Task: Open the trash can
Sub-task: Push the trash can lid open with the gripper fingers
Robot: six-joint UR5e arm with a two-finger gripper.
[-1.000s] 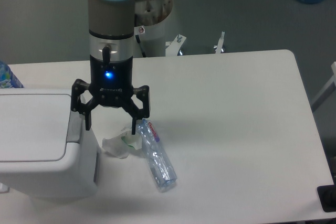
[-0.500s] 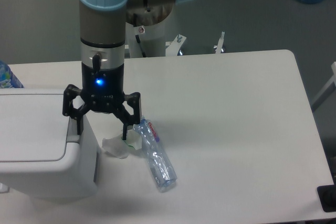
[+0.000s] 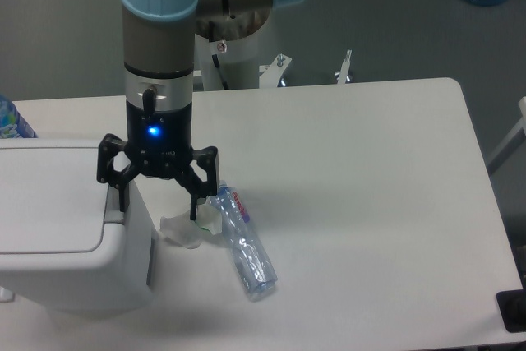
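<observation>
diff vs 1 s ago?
The gripper moved left toward the trash can, jaws open; its left finger is now at the lid's right edge. Most of that happened early; little change in the last half second. Nothing grasped. Lid closed, bottle and crumpled paper unmoved.

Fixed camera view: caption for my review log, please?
Open gripper poised at the right edge of the closed trash can, crushed bottle lying beside it.

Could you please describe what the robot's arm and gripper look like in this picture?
The arm is a thick grey-silver cylinder with light blue joint caps. Below it sits a black wrist section with a glowing blue light, carrying a black two-finger gripper with angular linkage fingers. A thin black cable shows beside the upper joint.
</observation>
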